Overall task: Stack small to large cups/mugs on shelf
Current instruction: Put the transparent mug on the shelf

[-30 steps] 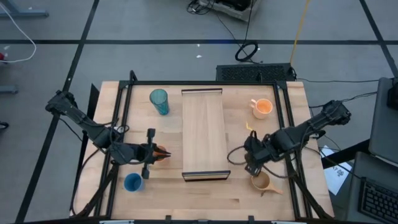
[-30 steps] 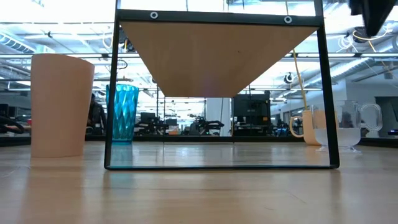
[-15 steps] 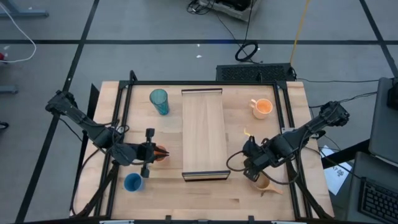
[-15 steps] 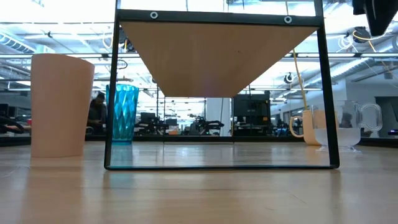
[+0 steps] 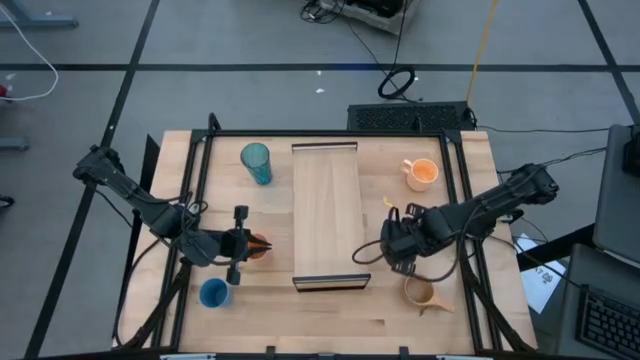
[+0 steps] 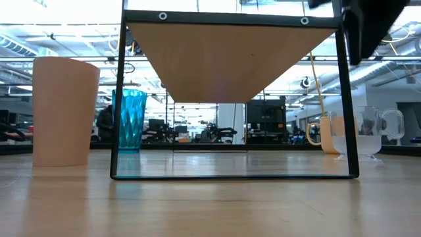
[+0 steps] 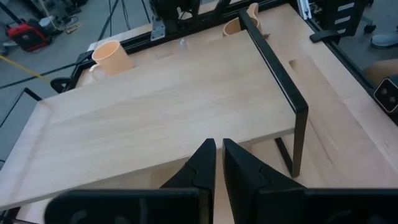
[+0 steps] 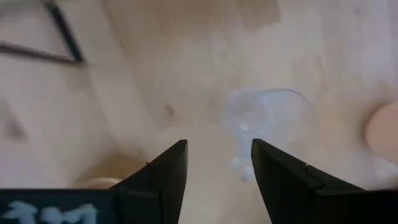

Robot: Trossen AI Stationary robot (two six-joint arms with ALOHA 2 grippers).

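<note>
The light-wood shelf stands mid-table on dark legs. My left gripper is shut, left of the shelf and above its top. The small orange cup stands on the table well below its tips. My right gripper is open and empty right of the shelf. The clear glass cup stands on the table just beyond its fingers. The teal tumbler, blue cup, orange mug and tan mug stand on the table.
A dark frame runs around the tabletop's working area. The shelf's dark legs stand at both its ends. Bare table shows between the shelf and the orange mug.
My right gripper has moved toward the table's far edge and a little toward the left edge, closer to the shelf. It now shows at the top right of the low view. It stays open.
</note>
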